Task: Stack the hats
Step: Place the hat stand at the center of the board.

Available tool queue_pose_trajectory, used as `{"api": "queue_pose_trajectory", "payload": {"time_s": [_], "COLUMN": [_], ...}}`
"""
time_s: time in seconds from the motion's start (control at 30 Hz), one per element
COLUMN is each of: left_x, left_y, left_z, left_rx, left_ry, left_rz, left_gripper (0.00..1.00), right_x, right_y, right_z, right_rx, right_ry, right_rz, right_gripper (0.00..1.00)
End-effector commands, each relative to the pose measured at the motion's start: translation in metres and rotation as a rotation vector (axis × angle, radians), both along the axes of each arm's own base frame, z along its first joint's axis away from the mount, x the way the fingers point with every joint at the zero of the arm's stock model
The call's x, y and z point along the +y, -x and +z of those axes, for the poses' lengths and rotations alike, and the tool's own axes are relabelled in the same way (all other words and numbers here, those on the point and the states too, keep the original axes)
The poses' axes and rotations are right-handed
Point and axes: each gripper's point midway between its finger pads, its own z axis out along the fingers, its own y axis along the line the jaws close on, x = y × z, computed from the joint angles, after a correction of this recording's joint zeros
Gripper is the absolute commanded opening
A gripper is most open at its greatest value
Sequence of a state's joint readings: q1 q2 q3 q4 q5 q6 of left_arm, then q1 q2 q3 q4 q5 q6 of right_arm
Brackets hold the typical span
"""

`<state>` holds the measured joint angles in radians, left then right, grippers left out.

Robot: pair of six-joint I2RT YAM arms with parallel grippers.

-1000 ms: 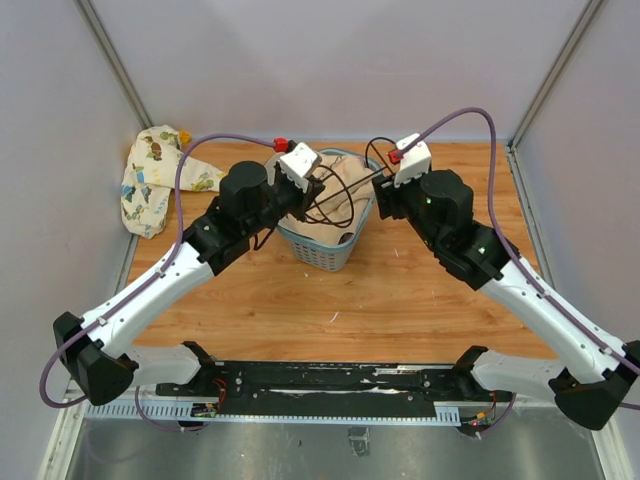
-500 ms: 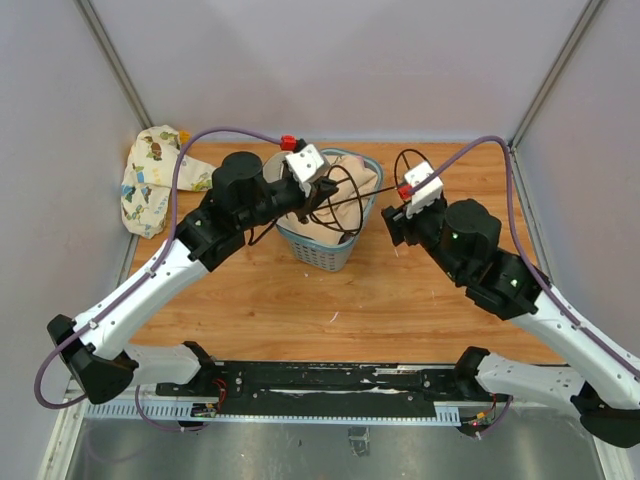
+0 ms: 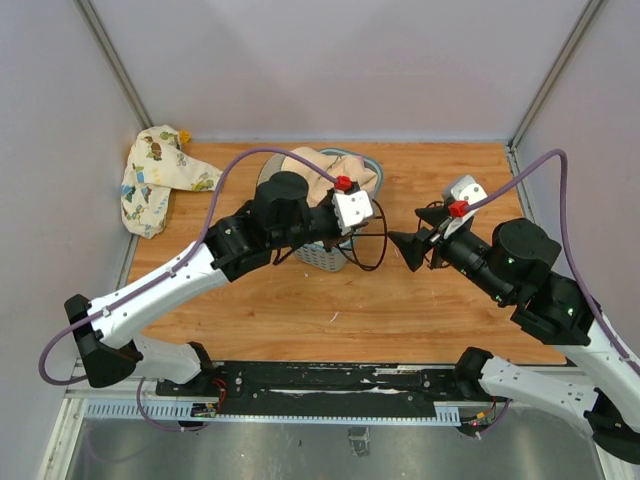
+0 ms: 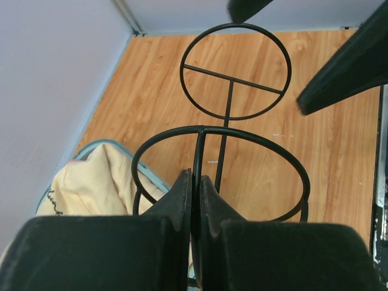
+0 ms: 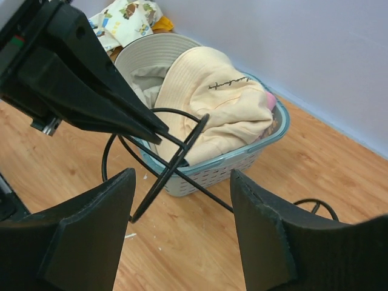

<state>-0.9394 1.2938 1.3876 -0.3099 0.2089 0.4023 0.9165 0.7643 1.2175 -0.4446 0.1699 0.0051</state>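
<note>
Several hats lie piled in the blue-grey mesh basket (image 3: 322,257): a beige one (image 3: 305,165) on top, also in the right wrist view (image 5: 212,103), with a grey-cream brim (image 5: 145,51) behind it and a pink edge (image 5: 270,100). My left gripper (image 3: 370,222) is shut on a black wire stand (image 4: 233,91) made of rings and rods, and holds it just right of the basket (image 5: 242,160). My right gripper (image 3: 415,235) is open and empty, facing the stand (image 5: 173,163) from the right.
A cream cloth with cartoon prints (image 3: 155,180) lies at the back left corner. Grey walls close in the back and both sides. Bare wooden table (image 3: 400,300) lies in front of the basket and to its right.
My left arm has swung right, carrying the wire stand from above the basket to its right side. My right arm has moved toward the table's front edge, its gripper now closer to the stand.
</note>
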Motion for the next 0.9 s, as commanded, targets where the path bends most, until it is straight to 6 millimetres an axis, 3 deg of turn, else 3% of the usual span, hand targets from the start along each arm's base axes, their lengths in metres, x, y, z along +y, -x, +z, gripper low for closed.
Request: {"api": "queue_pose_trajectory", "payload": {"time_s": [0.0,0.13,0.43,0.87], "left_x": [-0.014,-0.022,-0.024,-0.034], "left_y": [0.008,0.014,0.028,0.044], "left_z": [0.04,0.035,0.046,0.043], "left_rx": [-0.154,-0.168,-0.193,-0.202], "left_ry": [0.041,0.022,0.062,0.054], "left_rz": [0.0,-0.001,-0.023,-0.052], "left_gripper": [0.0,0.01,0.0,0.01], "right_x": [0.004,0.002,-0.002,0.003], "right_y": [0.016,0.017,0.015,-0.003], "right_z": [0.003,-0.006,-0.039,-0.057], "right_rx": [0.051,0.087,0.166,0.187], "right_ry": [-0.026,-0.01,0.005,0.002], "right_rz": [0.063,0.051,0.002,-0.071], "right_gripper": [0.65,0.65,0.62,0.51]}}
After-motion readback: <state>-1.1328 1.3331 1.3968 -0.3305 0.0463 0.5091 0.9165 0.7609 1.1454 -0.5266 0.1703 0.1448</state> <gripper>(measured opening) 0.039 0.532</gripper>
